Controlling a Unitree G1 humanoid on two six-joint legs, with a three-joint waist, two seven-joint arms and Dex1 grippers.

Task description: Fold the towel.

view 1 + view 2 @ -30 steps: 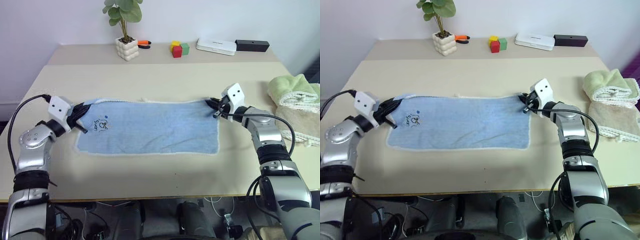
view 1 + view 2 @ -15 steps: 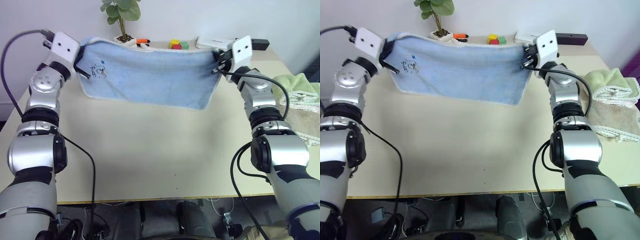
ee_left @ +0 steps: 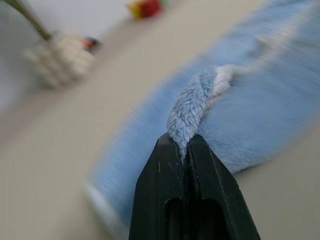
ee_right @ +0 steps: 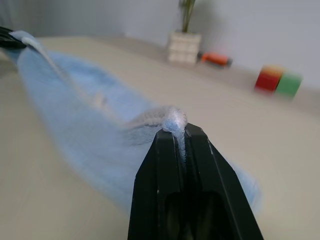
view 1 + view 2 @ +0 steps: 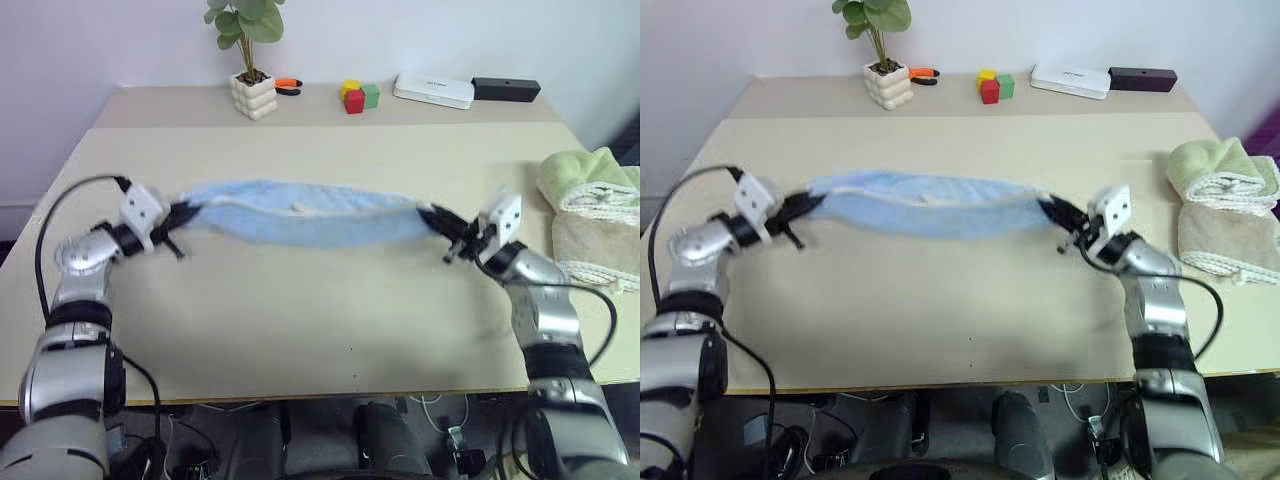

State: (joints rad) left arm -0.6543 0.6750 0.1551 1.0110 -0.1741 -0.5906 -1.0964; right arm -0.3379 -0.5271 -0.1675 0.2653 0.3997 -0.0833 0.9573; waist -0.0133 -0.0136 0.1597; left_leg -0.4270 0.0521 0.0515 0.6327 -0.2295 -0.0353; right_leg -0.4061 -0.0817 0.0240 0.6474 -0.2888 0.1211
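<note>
The towel [image 5: 305,212] stretches from nine to three o'clock across the table [image 5: 320,320]. The left gripper [image 5: 183,214] pinches its nine-o'clock end, the right gripper [image 5: 435,218] its three-o'clock end.

Three towels lie on the table [image 5: 300,340]: one light blue towel [image 5: 305,213] stretched across the middle, one light green rolled towel [image 5: 590,178] to its right, and one beige folded towel [image 5: 600,250] just under the green one. Behind the blue towel stand one potted plant [image 5: 250,70], three colored blocks [image 5: 357,97], one white box [image 5: 433,92] and one black box [image 5: 505,90].
</note>
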